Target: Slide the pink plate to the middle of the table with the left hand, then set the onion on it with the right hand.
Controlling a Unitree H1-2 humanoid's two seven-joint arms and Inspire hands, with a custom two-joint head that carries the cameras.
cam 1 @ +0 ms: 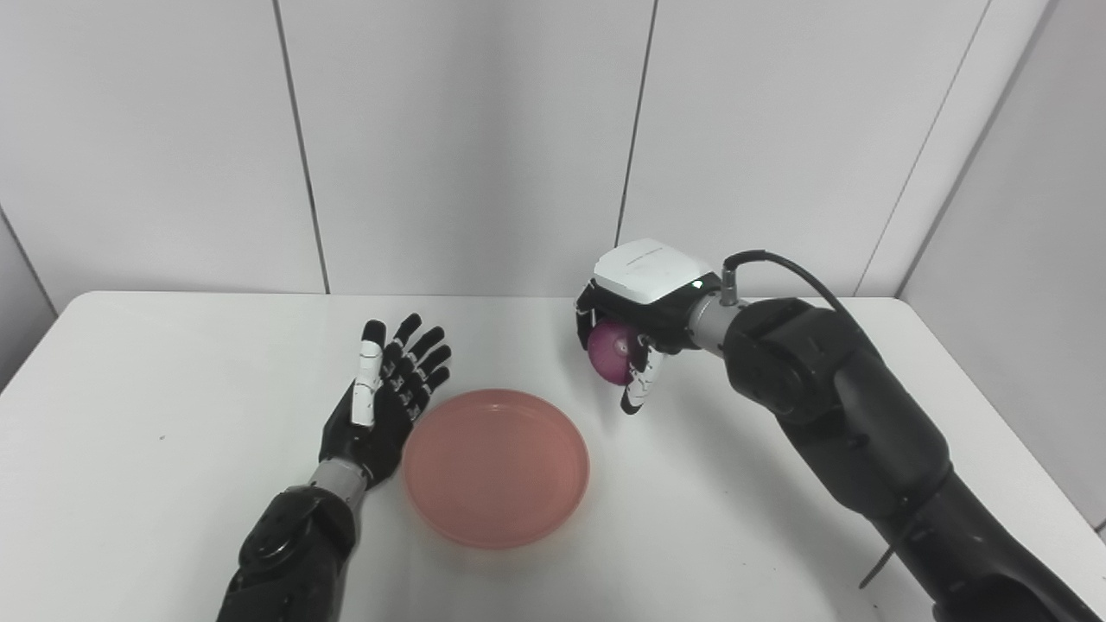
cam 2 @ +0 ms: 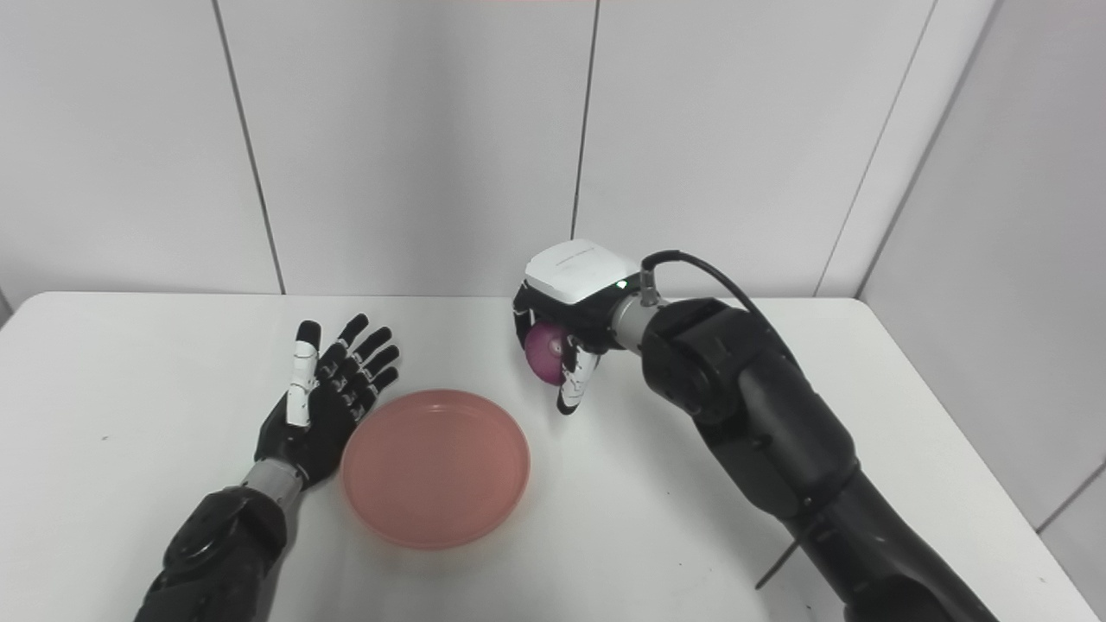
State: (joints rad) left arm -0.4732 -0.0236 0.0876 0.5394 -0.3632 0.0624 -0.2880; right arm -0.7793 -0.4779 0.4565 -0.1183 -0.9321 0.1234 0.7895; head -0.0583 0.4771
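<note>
The pink plate lies flat on the white table, near its middle. My left hand is open, fingers spread, right beside the plate's left rim; I cannot tell if it touches it. My right hand is shut on the purple onion and holds it above the table, to the upper right of the plate. The same scene shows in the right eye view, with the plate, the left hand and the onion.
The table's back edge meets a white panelled wall. The right arm crosses the table's right side, with a black cable looping over the wrist.
</note>
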